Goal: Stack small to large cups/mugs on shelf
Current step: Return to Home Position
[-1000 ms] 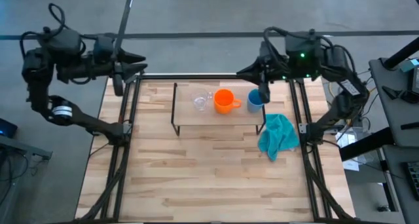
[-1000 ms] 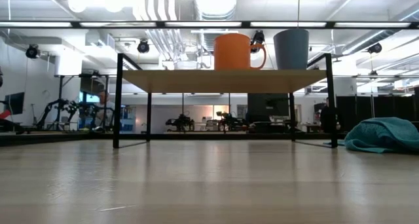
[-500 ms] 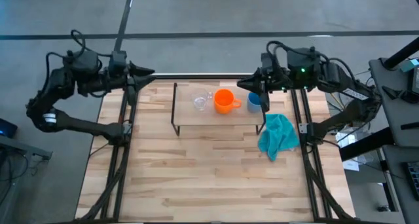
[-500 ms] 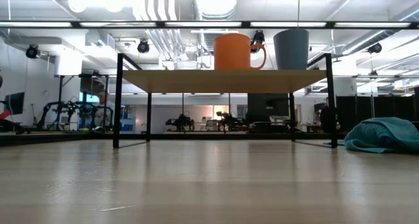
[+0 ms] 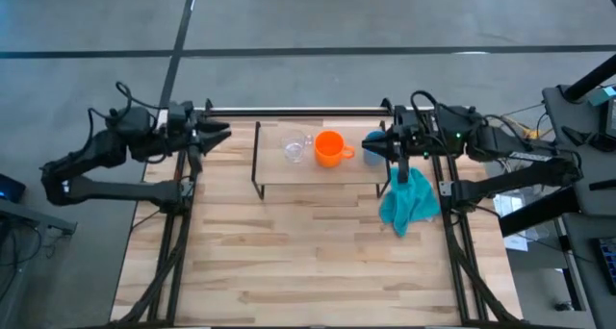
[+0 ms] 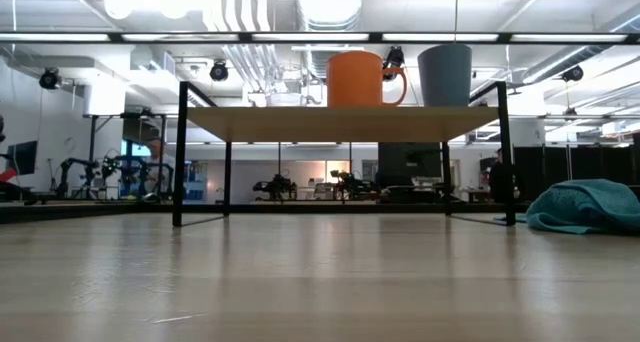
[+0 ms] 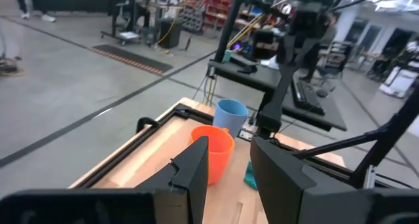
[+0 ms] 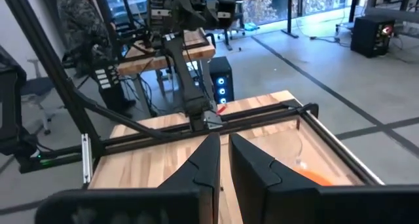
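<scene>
Three cups stand in a row on the shelf [image 5: 289, 170], a light-wood board on black wire legs: the clear glass [image 5: 294, 148], the orange mug [image 5: 329, 148] with its handle toward the blue cup [image 5: 373, 160]. In the low view, the orange mug [image 6: 354, 79] and the blue cup [image 6: 445, 74] rest upright on the shelf board [image 6: 340, 123]. My right gripper [image 5: 367, 146] is shut and hovers over the blue cup's far side, partly hiding it. My left gripper [image 5: 223, 132] is open at the table's far left corner and points at the cups. The orange mug [image 7: 216, 155] shows between its fingers.
A crumpled teal cloth [image 5: 408, 198] lies on the table to the right of the shelf; it also appears in the low view [image 6: 585, 204]. The black table frame [image 5: 183, 189] runs along both sides. The wooden tabletop [image 5: 308, 262] stretches toward the near edge.
Both arms have come down and folded lower over the far corners. My left gripper has moved toward the near edge and a little right. My right gripper has moved toward the near edge to over the blue cup. The cups, shelf and cloth have stayed where they were.
</scene>
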{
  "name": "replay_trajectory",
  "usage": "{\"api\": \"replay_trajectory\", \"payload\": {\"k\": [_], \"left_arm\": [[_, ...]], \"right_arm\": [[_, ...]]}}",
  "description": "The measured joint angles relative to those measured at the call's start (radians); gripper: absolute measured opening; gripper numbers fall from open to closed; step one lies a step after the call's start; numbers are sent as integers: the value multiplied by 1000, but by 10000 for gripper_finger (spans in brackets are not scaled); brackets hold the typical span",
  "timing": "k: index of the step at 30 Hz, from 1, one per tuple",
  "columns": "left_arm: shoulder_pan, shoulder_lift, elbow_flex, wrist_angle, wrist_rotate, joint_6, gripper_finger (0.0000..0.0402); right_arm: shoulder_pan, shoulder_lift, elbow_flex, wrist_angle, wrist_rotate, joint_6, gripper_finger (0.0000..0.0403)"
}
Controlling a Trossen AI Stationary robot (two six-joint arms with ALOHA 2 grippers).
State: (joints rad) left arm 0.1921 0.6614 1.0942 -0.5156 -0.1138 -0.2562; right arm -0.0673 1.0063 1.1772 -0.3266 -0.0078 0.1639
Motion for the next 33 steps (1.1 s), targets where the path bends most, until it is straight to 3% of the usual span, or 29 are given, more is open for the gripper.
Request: {"api": "replay_trajectory", "payload": {"k": [8,19,27,33], "left_arm": [[0,-104,-237,98,10,-18,101],[0,-239,-431,174,15,-52,101],[0,-332,-567,185,25,-54,101],[-1,-371,-662,308,83,-60,101]], "right_arm": [[4,-97,-250,223,-1,49,29],[5,-175,-488,471,-52,73,29],[5,-194,-562,485,-55,79,29],[5,-193,-600,490,-55,78,29]]}}
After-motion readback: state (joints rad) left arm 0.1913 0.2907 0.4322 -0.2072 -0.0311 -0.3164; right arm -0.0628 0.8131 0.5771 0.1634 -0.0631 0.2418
